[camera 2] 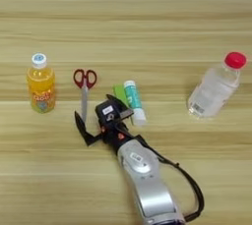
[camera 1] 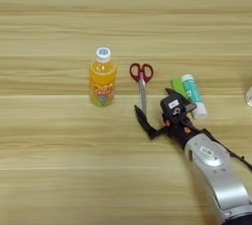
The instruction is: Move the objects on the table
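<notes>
Objects sit in a loose row across the middle of the table [camera 1: 59, 17], a light wooden top with horizontal grain stripes. At centre left the small orange-juice bottle [camera 1: 102, 77] stands upright with its white cap on; its label carries red lettering and the cap a blue mark, but neither can be read. Just right of it, apart, the red-handled scissors [camera 1: 141, 82] lie flat, handles toward the top of the frame, blades pointing down. Further right, the white-green glue stick [camera 1: 193, 102] lies on its side at a slant, and the small green block [camera 1: 177, 86] sits right against its left side, partly hidden by the gripper. The right gripper [camera 1: 156, 111] reaches in from the lower right on its silver forearm [camera 1: 216, 175], fingers spread wide apart: one black finger [camera 1: 143, 121] lies just beside the scissor tips, the other points up toward the green block, and the ends of the scissor blades are between them. A small white sticker sits on the gripper body, its print too small to make out. Only the right eye view shows the whole clear bottle with red cap [camera 2: 216, 87], lying tilted at centre right, well apart from the rest; the left eye view catches just its edge at the right border.
</notes>
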